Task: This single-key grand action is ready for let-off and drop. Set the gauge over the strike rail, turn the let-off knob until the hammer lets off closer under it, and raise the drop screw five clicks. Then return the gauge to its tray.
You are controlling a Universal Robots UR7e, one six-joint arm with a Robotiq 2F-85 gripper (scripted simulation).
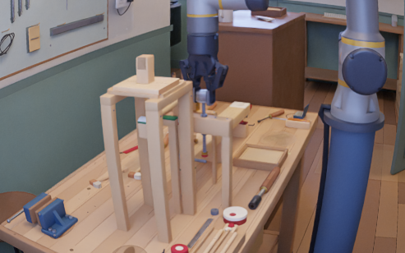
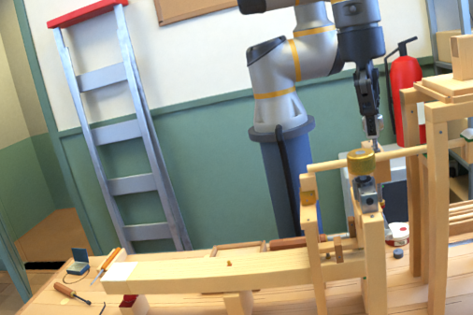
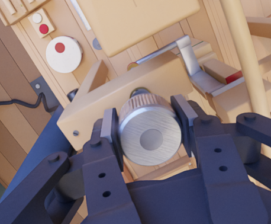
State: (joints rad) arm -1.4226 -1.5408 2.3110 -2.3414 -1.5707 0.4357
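Observation:
A knurled silver knob (image 3: pixel 149 135) stands on a thin stem above a wooden cross block of the piano action (image 1: pixel 219 123). It sits at the back of the tall wooden frame (image 1: pixel 149 143). The wooden gauge block (image 1: pixel 145 68) stands upright on the frame's top plate, left of the knob. A brass-coloured knob (image 2: pixel 361 161) sits on the horizontal dowel lower down. The long key (image 2: pixel 224 273) stretches toward the bench's end. The empty tray (image 1: pixel 260 157) lies on the bench to the right. My gripper (image 3: pixel 148 130) reaches straight down and is closed around the silver knob.
Behind the bench stand a brown cabinet (image 1: pixel 264 53) and the arm's blue pedestal (image 1: pixel 346 172). A chisel (image 1: pixel 264 187), a round red-and-white disc (image 1: pixel 235 214), a blue vice (image 1: pixel 51 213) and small tools lie on the benchtop. A ladder (image 2: pixel 117 128) leans on the wall.

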